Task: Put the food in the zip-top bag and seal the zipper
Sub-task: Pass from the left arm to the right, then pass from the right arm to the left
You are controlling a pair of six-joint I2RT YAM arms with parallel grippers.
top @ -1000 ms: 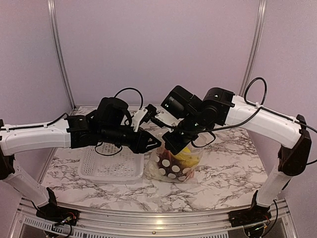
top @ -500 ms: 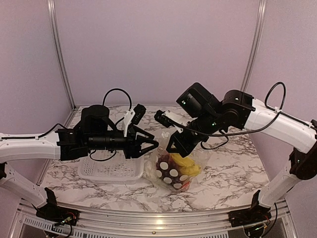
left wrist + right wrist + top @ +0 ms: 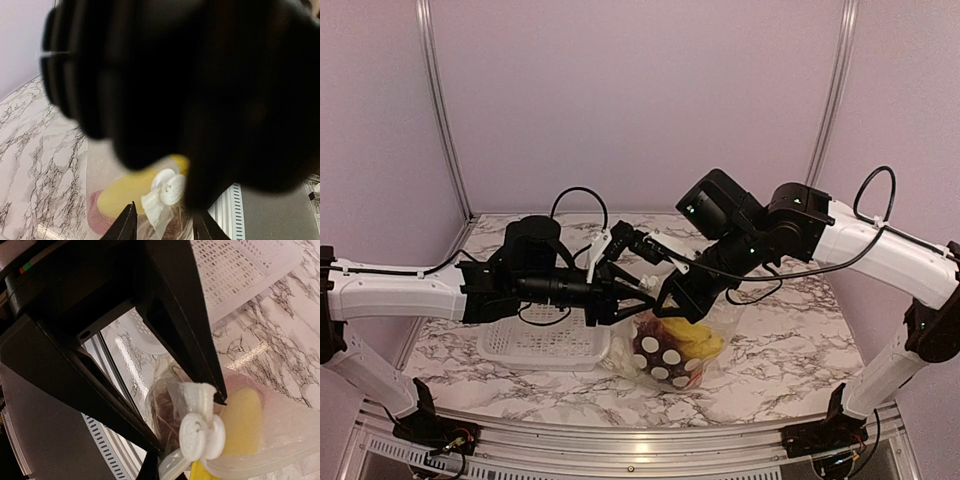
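Observation:
The zip-top bag [image 3: 672, 345] stands upright on the table. It holds the food: a yellow banana piece [image 3: 698, 343], a dark piece with white dots [image 3: 655, 352] and some red. A white zipper slider [image 3: 200, 432] sits on the bag's mouth, also in the left wrist view [image 3: 167, 189]. My left gripper [image 3: 632, 300] is open with the slider between its fingertips [image 3: 127, 222]. Its black fingers [image 3: 190, 340] fill the right wrist view. My right gripper [image 3: 672, 298] is at the bag's top, facing the left gripper. Its own jaws are almost hidden.
A white perforated basket [image 3: 545, 340] lies left of the bag, under the left arm. The marble table [image 3: 800, 340] has walls on three sides and a metal rail along the front. The right gripper's body blocks most of the left wrist view.
The left gripper first drew back to the left, then came back right to the bag's top, beside the right gripper. The right arm has shifted right and holds there.

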